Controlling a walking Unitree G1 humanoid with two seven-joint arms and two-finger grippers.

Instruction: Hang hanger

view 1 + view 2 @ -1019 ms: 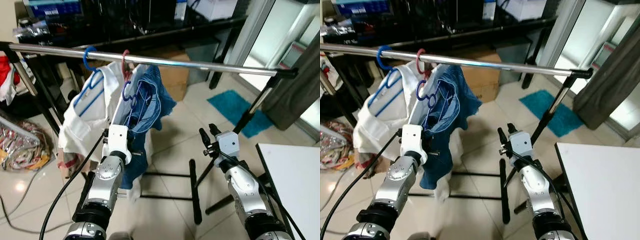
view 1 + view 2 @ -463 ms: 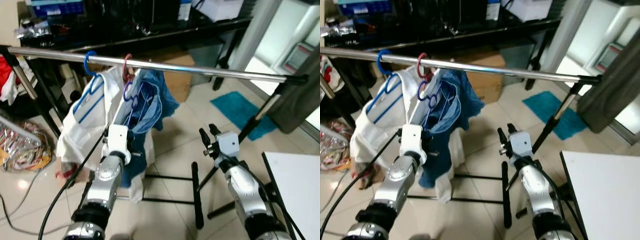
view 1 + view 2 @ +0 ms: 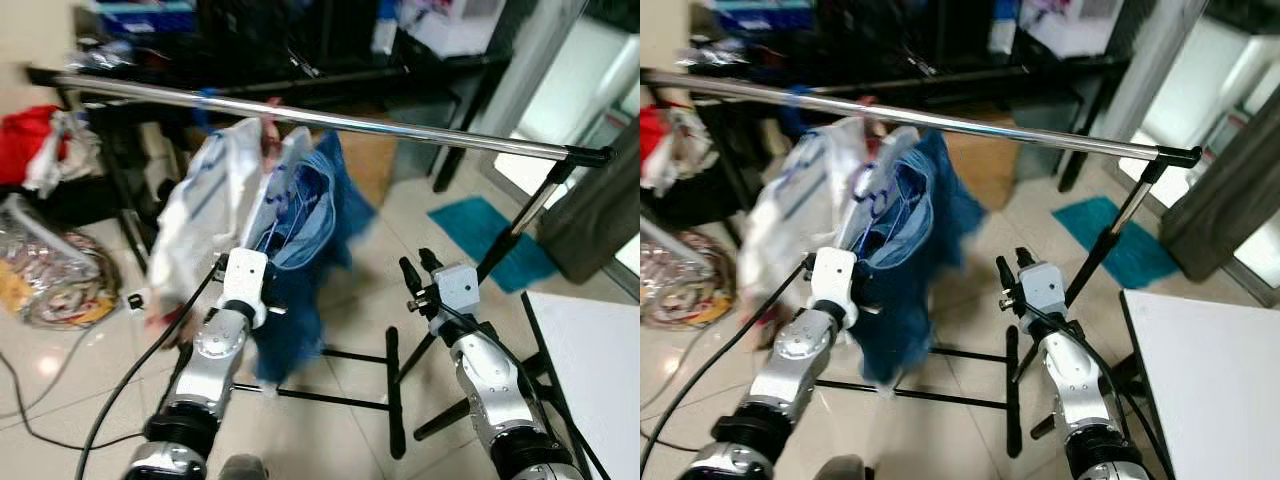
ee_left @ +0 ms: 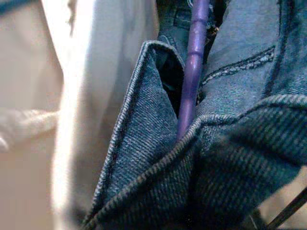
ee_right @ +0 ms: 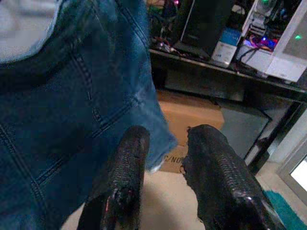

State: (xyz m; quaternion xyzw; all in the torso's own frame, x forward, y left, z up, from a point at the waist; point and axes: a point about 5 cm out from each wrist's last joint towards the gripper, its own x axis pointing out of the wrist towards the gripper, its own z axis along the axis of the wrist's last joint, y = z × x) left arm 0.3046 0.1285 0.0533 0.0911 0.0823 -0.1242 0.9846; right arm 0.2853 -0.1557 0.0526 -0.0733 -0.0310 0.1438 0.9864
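1. Under the steel rail (image 3: 330, 120) of the clothes rack, the left gripper (image 3: 262, 290) is pushed up into a pair of blue jeans (image 3: 305, 215), and its fingers are buried in the cloth, so I cannot tell whether they are clamped or apart
2. Those jeans hang on a purple hanger (image 4: 193, 72); the left wrist view looks straight along its shaft between folds of denim, which suggests the arm is carrying it from below
3. Whether the hook is over the rail yet cannot be made out, as that spot is blurred; it sits just below the bar, beside a white garment (image 3: 205, 205) already on the rail
4. Off to the side, the right gripper (image 3: 417, 268) is raised in free air, its two black fingers (image 5: 125, 163) parted and empty, likely kept clear so as not to snag the fabric
5. My reading is that the hanging step is near its end, pending a clean hook-over and let-go
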